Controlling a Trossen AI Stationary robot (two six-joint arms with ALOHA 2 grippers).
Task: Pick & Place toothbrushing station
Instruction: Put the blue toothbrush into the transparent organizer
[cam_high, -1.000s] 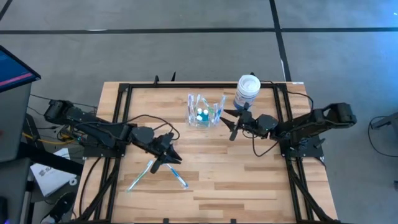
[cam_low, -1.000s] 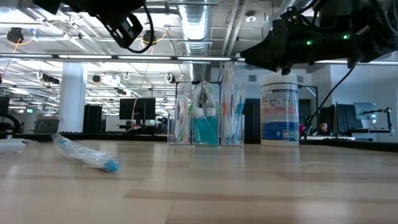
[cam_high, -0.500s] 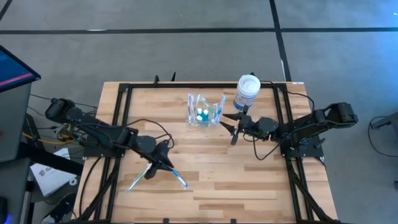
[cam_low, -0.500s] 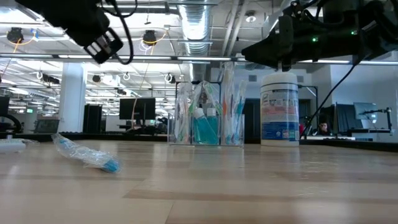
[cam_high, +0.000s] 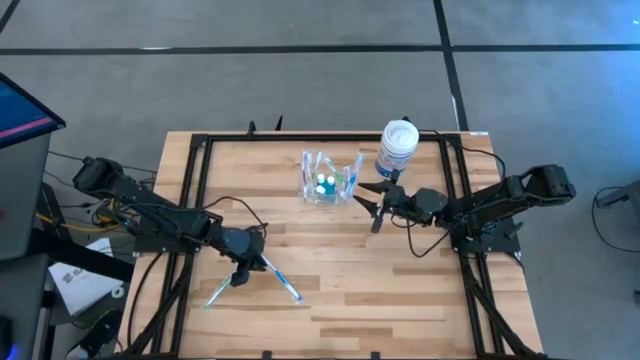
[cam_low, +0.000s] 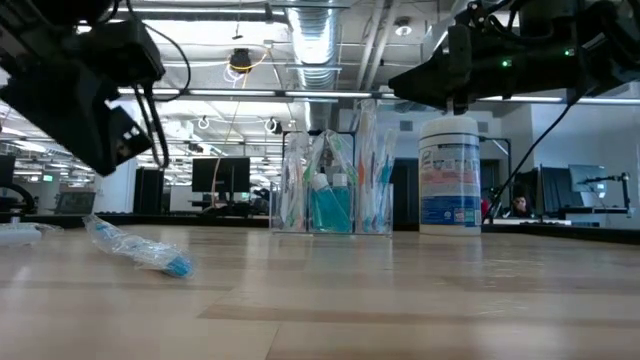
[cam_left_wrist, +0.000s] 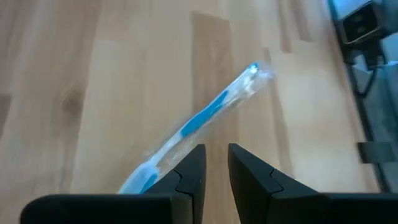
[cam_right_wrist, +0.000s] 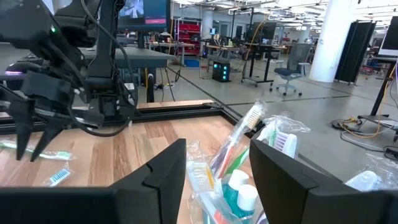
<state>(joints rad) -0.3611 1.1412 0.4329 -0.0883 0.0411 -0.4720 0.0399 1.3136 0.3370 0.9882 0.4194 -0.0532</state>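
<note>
The toothbrushing station (cam_high: 326, 178), a clear boxy organizer holding toothbrushes and white-capped bottles of blue-green liquid, stands upright on the wooden table at the far middle; it also shows in the low view (cam_low: 335, 195) and the right wrist view (cam_right_wrist: 245, 174). My right gripper (cam_high: 372, 203) hovers open just to its right, raised off the table, fingers pointing at it (cam_right_wrist: 217, 162). My left gripper (cam_high: 243, 272) is low over the near left, above two wrapped toothbrushes (cam_high: 222, 291) (cam_high: 283, 284). Its fingers (cam_left_wrist: 216, 165) stand a narrow gap apart beside one wrapped blue toothbrush (cam_left_wrist: 205, 118), with nothing between them.
A white jar with a blue label (cam_high: 397, 147) stands upright right of the organizer, close behind my right gripper. A black frame (cam_high: 195, 200) runs along the table's left, far and right sides. Bare wood (cam_high: 380, 290) lies at the near right.
My left gripper has gone toward the table's left and near edges and come down toward the wrapped toothbrushes. The organizer, jar and toothbrushes have stayed where they were.
</note>
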